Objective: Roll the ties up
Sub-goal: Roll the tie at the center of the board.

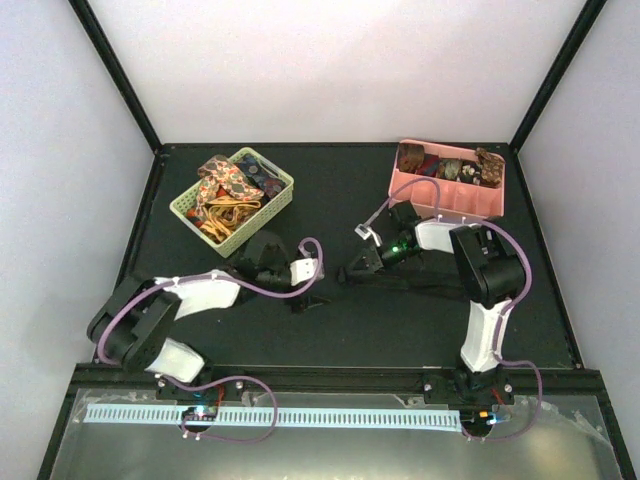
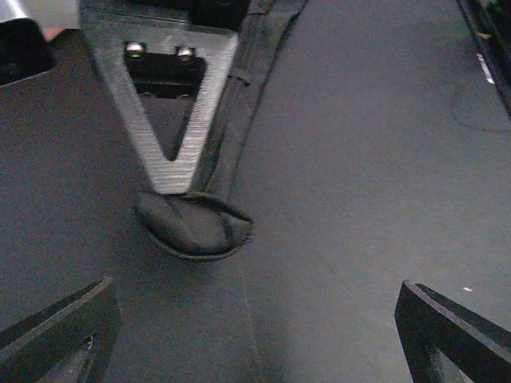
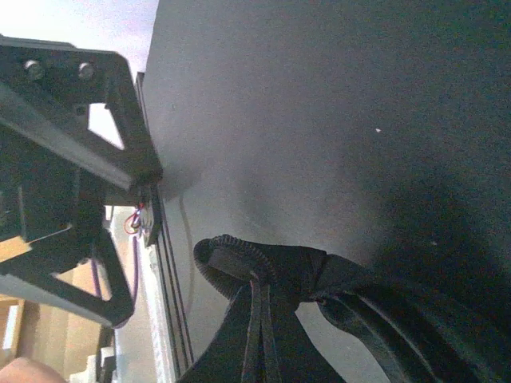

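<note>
Robotics lab cell, white walls (image 1: 330, 60), black frame posts (image 1: 115, 75), black-matted table (image 1: 350, 190) (two bolted arms (image 1: 488, 335), purple cables (image 1: 316, 241))

From above, the dark tie (image 1: 420, 285) melts into the black table (image 1: 350, 190), and the right gripper (image 1: 353, 272) is too small to tell how its jaws stand. In the left wrist view the bottom edge crops both fingers (image 2: 68, 329) of the left gripper (image 2: 255, 343), and the right gripper's finger (image 2: 172, 177) covers part of the tie's end. The right wrist view has the tie blurred, cut off below.
</note>
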### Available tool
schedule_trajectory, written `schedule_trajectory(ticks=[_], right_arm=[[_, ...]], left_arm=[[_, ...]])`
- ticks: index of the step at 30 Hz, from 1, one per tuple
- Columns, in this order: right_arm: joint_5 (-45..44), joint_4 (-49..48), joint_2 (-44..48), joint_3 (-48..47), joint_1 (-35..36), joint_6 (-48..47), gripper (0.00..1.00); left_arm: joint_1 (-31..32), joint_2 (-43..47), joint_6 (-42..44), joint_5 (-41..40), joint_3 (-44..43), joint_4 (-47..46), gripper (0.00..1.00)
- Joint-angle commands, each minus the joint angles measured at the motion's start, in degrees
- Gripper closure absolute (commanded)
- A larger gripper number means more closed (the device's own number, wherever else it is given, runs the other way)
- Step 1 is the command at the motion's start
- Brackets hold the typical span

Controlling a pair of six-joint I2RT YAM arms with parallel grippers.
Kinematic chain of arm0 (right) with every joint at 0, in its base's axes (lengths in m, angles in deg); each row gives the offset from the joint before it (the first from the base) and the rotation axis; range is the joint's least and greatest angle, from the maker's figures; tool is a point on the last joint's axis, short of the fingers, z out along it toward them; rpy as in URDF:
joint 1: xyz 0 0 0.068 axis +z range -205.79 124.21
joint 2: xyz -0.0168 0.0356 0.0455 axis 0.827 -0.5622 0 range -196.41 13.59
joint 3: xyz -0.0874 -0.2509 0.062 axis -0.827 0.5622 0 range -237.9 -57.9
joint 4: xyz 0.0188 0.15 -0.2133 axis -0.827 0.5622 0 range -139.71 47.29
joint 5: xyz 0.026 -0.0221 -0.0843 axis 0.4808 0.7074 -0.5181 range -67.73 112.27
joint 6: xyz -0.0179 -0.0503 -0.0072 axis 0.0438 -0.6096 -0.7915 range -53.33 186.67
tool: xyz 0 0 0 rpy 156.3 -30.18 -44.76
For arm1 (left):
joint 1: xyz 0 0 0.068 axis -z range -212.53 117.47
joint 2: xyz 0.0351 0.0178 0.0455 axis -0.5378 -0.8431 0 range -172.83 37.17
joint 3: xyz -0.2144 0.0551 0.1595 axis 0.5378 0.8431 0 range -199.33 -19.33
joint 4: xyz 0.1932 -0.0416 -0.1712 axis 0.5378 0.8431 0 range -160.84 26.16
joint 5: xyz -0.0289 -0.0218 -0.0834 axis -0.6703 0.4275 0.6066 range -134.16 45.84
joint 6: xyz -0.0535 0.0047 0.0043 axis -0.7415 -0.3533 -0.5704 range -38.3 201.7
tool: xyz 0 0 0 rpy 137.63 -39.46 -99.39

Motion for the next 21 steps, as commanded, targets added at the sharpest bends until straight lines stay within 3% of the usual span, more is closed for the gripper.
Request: schedule_trajectory(ticks=[1,15,21], right_arm=[[5.2,7.1,-2.5,-2.0,-1.9,-5.4,0.98],[9.7,14.1,-4.1,-3.2,-3.7,-11.5,0.98],[11.9,21.0,-3.8,-4.4,-4.8,-17.1,0.98]], left_arm=[[-0.1,-5.6,-4.5,2.0,0.9,-22.8,0.03],[1.8,-25.1,-8.4,1.3,1.7,-51.5,0.09],[3.8,-29.5,-9.0,0.5,1.2,-55.8,0.1]])
